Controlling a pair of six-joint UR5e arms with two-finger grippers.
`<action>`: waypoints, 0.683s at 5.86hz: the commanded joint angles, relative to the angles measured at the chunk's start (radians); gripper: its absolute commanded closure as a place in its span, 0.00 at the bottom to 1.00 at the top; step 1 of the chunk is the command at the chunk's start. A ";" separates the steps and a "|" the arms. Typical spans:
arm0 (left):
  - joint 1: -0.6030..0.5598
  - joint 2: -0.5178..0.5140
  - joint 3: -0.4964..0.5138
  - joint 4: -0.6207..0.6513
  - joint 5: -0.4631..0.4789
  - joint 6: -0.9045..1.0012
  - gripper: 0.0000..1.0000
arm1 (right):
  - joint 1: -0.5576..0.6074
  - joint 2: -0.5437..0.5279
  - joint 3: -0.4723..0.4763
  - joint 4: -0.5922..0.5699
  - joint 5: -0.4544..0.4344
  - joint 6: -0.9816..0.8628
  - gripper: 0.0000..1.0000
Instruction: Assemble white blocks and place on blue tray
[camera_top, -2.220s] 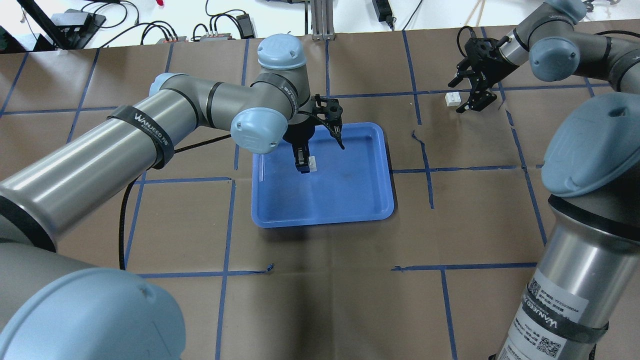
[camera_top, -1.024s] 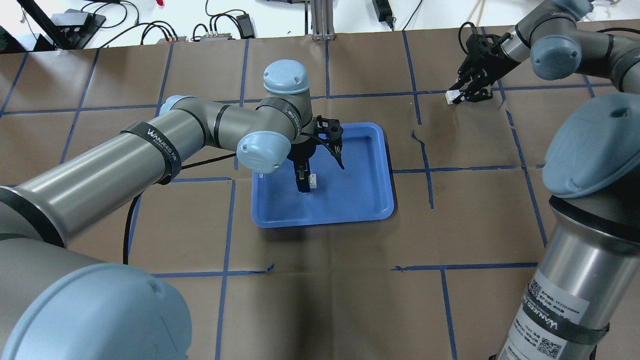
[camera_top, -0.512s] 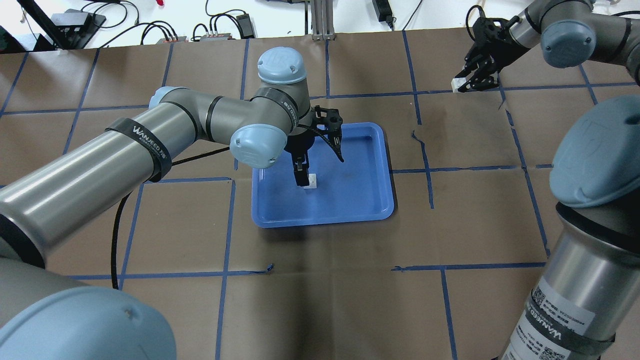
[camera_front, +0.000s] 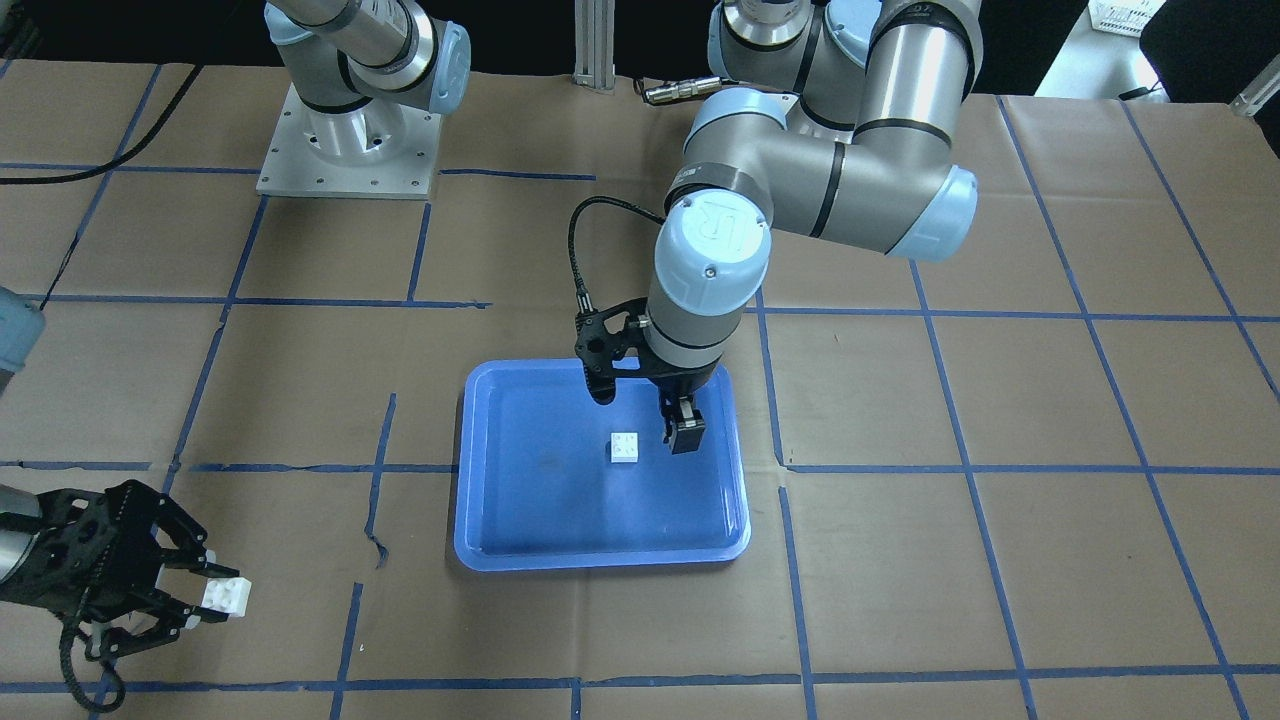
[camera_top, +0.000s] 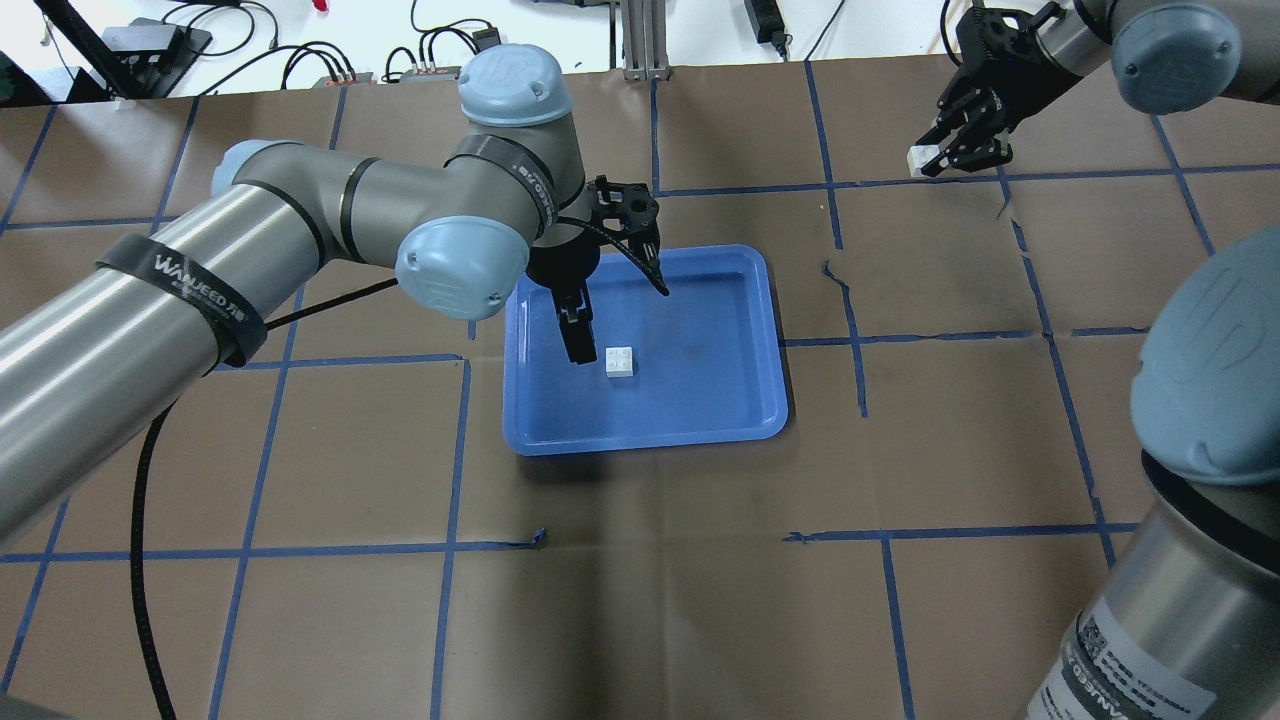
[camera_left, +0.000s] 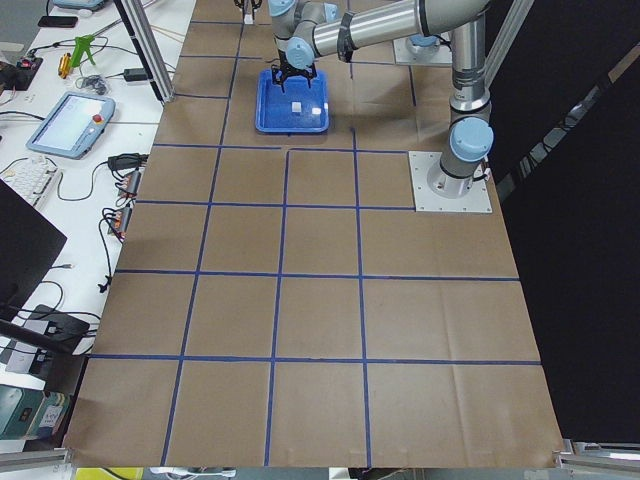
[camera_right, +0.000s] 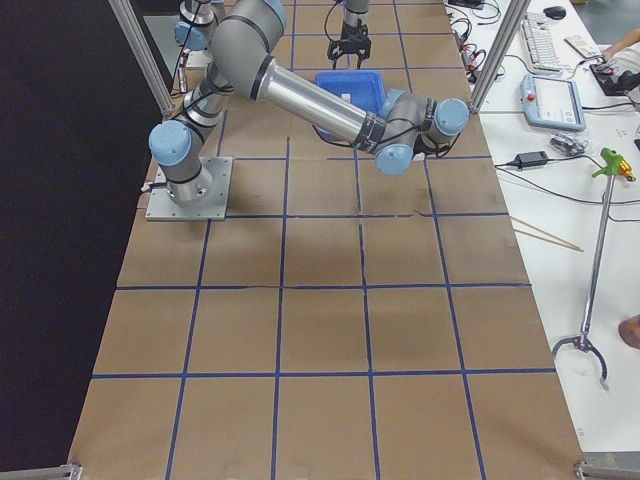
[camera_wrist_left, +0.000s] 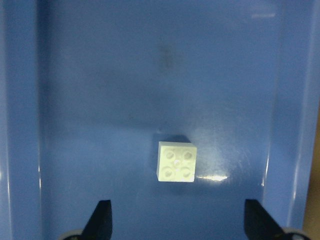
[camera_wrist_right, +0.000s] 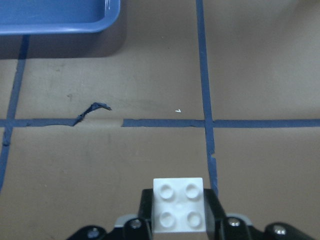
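brick (camera_wrist_left: 176, 161) lies studs-up on the tray (camera_wrist_left: 100, 75), just ahead of the wide-open, empty left fingers (camera_wrist_left: 102, 222), likely as base; right fingers (camera_wrist_right: 213, 206) pinch the second brick (camera_wrist_right: 178, 204) between them, over the surface (camera_wrist_right: 260, 75).

We see a bench (camera_top: 640, 620) papered in brown and gridded with blue tape (camera_top: 350, 549), black cables (camera_top: 318, 62) beyond its far edge, and a side table (camera_right: 625, 240) carrying a pendant (camera_right: 553, 102), a keyboard (camera_right: 540, 35) and a long grabber (camera_right: 599, 260).
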 joint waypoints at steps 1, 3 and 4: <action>0.070 0.089 -0.001 -0.116 0.002 -0.006 0.02 | 0.013 -0.101 0.172 -0.051 0.041 0.010 0.70; 0.117 0.143 -0.003 -0.250 0.005 0.000 0.01 | 0.077 -0.140 0.328 -0.233 0.075 0.139 0.70; 0.130 0.147 -0.003 -0.252 0.005 0.000 0.01 | 0.149 -0.138 0.393 -0.378 0.074 0.269 0.70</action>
